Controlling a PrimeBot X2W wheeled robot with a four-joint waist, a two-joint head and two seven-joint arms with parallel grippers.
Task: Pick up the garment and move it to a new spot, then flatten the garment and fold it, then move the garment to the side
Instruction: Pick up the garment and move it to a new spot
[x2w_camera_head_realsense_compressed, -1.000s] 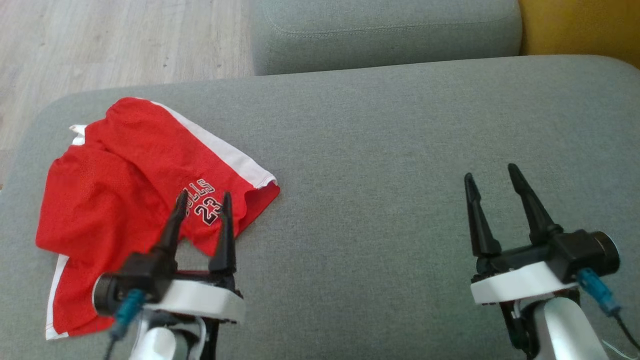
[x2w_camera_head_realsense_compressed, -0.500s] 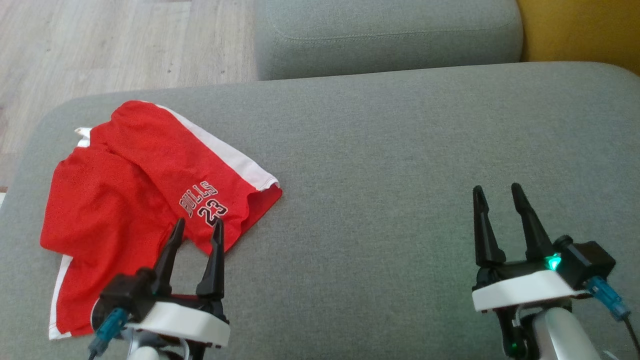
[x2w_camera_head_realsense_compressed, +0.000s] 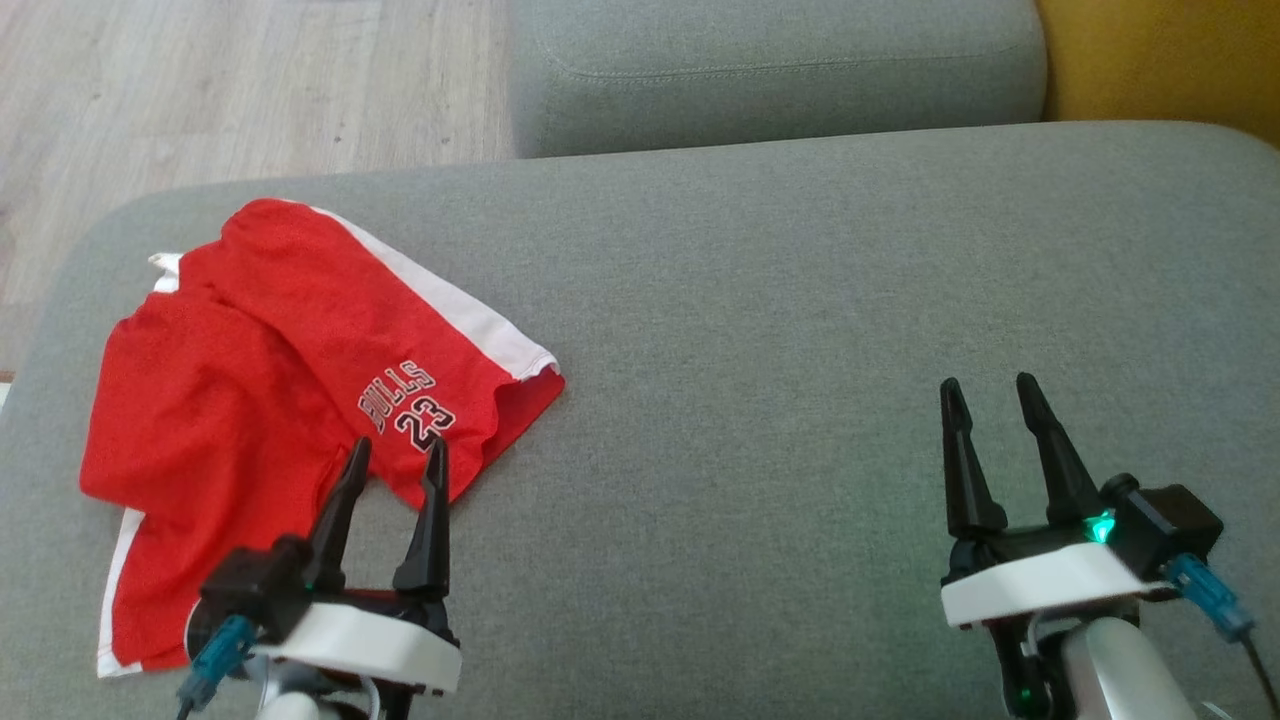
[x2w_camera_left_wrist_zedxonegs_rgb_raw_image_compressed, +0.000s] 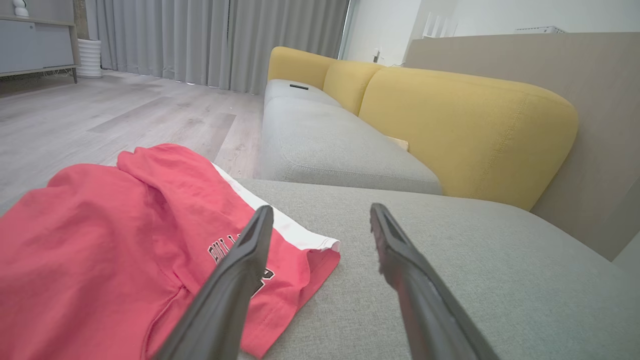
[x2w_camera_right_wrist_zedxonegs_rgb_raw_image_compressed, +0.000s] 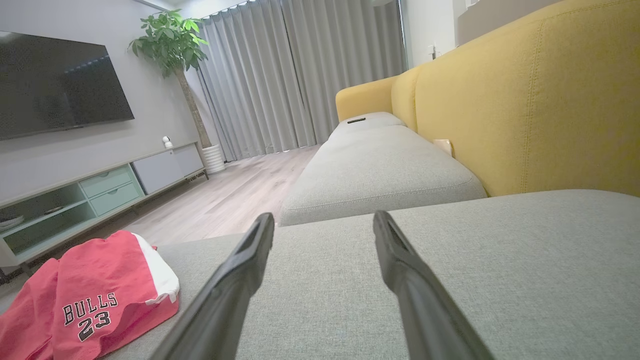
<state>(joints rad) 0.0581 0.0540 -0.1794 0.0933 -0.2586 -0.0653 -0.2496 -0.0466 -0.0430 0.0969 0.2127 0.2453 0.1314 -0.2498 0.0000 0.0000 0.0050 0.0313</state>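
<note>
I count one shorts (x2w_camera_head_realsense_compressed: 280, 400), left on the sofa (x2w_camera_head_realsense_compressed: 750, 350), and two tools: left tool (x2w_camera_head_realsense_compressed: 398, 446) beside it, right tool (x2w_camera_head_realsense_compressed: 988, 383) well apart, both spread, empty.

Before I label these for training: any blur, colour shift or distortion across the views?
Head view: soft and slightly washed out, though the print on the shorts reads. Left wrist view: wide-angle stretch, shorts look pinker, fingers soft up close. Right wrist view: sharpest, print crisp.

left pincer (x2w_camera_head_realsense_compressed: 394, 452): fingers parted, pointing forward, empty
right pincer (x2w_camera_head_realsense_compressed: 988, 393): fingers parted, pointing forward, empty
</note>
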